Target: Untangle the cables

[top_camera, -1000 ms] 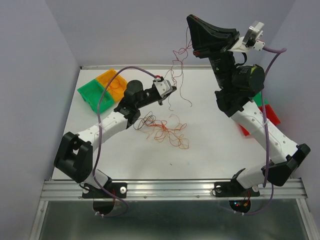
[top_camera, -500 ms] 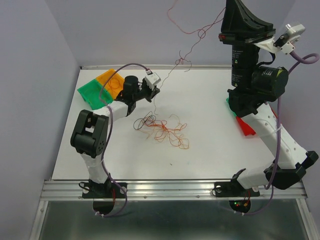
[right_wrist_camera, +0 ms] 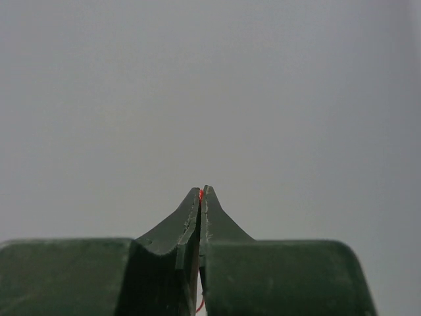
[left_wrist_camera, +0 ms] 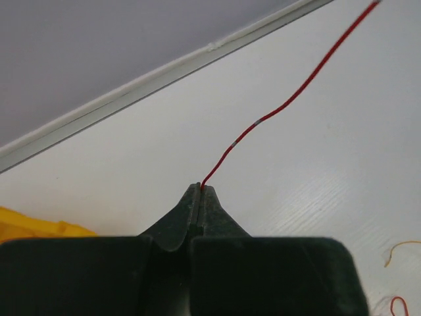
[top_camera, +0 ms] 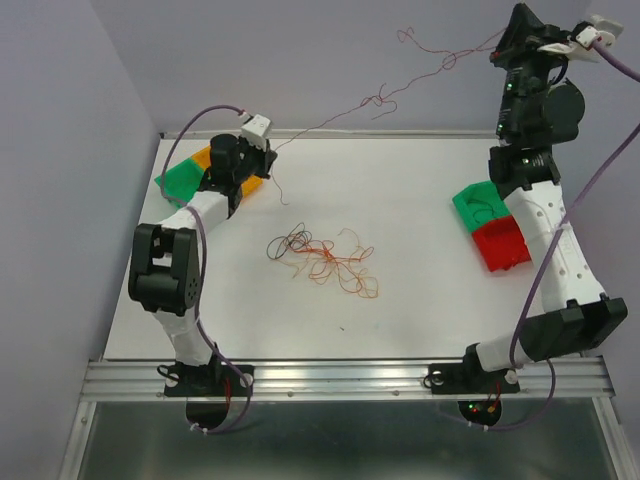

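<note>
A thin red cable spans the air between both grippers, wavy but drawn out. My left gripper is low at the back left, beside the orange bin, shut on one end of it. From those jaws the red cable runs up to the right, and a short tail hangs below. My right gripper is raised high at the back right, shut on the other end, where only a red speck shows between its tips. A tangle of orange, red and dark cables lies mid-table.
A green bin and an orange bin sit at the back left under the left arm. Another green bin and a red bin sit at the right by the right arm. The back table edge is close to the left gripper.
The left gripper has drawn back and left to the bins. The right gripper has swung right. The red cable between them has stretched out, clear of the tangle.
</note>
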Robot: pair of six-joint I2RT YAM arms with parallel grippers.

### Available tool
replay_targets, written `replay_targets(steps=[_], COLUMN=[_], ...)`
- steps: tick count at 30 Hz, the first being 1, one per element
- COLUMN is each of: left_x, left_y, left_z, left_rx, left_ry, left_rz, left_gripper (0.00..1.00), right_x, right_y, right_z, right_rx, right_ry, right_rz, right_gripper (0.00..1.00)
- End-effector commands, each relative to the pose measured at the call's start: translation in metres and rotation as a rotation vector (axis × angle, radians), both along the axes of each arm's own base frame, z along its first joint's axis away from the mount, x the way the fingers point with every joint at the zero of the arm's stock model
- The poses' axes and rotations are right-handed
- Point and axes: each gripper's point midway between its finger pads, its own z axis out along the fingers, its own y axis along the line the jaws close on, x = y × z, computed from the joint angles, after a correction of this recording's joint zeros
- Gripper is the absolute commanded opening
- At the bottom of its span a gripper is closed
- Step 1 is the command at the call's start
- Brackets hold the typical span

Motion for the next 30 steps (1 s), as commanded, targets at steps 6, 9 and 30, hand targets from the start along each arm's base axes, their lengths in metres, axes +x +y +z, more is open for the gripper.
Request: replay_targets(steps=[6, 9, 30], left_x=[-0.01, -0.025, -0.173], left_y=[0.122, 0.156, 0.111], left_z=[0.162, 0.193, 0.281], left_rx=[-0.175, -0.197, -0.15], left_ry=[-0.269, -0.328, -0.54], left_rz=[0.217, 0.275, -0.001], left_gripper=[0.0, 0.0, 0.0], right_x=[0.056, 0.057, 0.069], right_y=[-0.142, -0.153, -0.155], right_z=[-0.107, -0.134, -0.274], right_rx=[0.337, 0.361, 0.361], right_ry=[0.216, 0.253, 0.58], right_rz=[0.119, 0.088, 0.08], right_gripper=[0.01, 0.01, 0.01])
